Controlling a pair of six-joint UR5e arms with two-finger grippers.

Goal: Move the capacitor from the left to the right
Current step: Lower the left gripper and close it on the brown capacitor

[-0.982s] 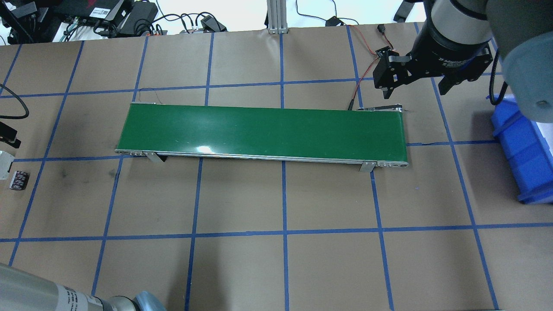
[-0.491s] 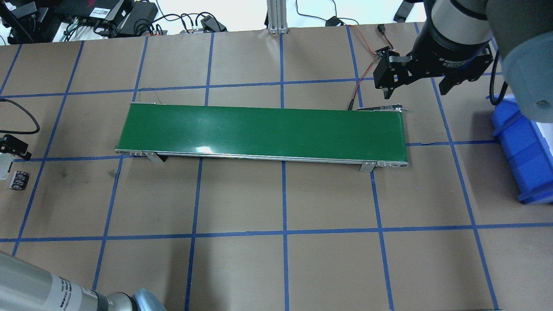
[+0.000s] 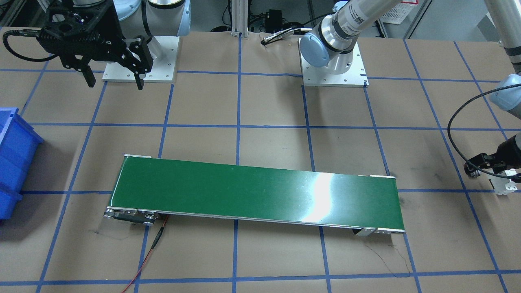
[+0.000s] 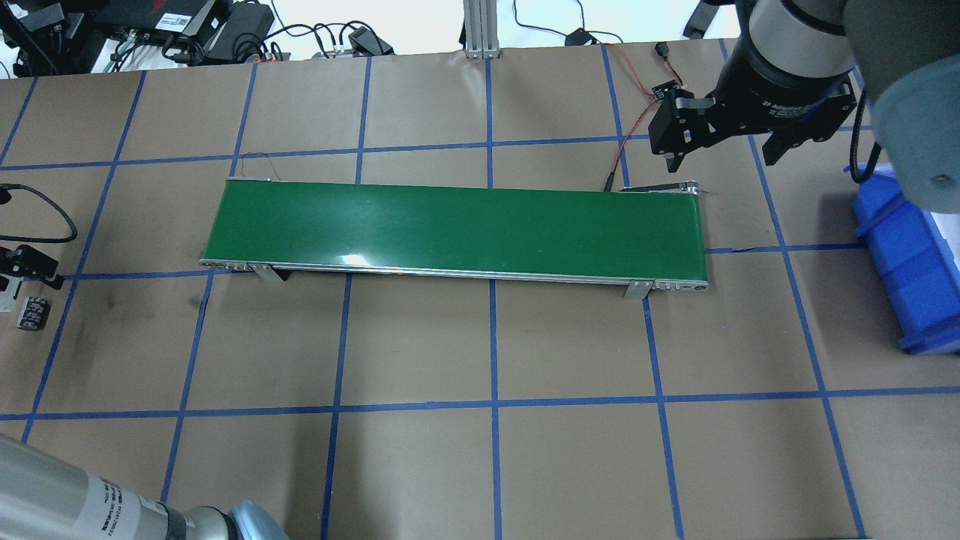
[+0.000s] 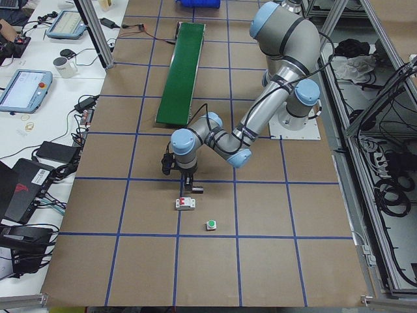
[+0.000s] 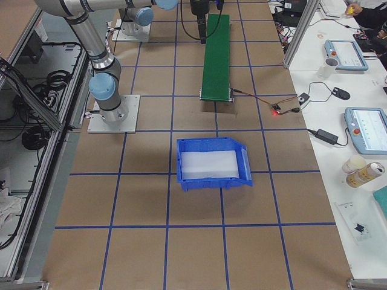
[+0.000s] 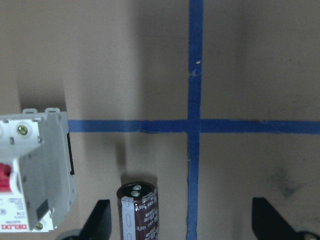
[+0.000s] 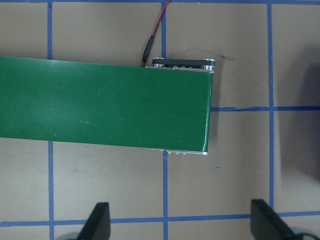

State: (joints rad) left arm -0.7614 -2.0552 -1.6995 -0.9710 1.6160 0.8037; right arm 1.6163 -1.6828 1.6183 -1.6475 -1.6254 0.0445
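The capacitor, a dark purplish cylinder with pale stripes, lies on the paper at the table's left end. My left gripper is open above it. The capacitor sits between the fingers, close to the view-left finger. My right gripper is open and empty. It hovers behind the right end of the green conveyor belt, and the right wrist view looks down on that belt end.
A white circuit breaker with red switches lies just beside the capacitor. A green-capped button lies farther out. A blue bin stands at the right end. A red wire runs from the belt's motor end.
My left gripper has come in from the overhead view's left edge, moving toward the capacitor. The capacitor and the right arm have stayed where they were.
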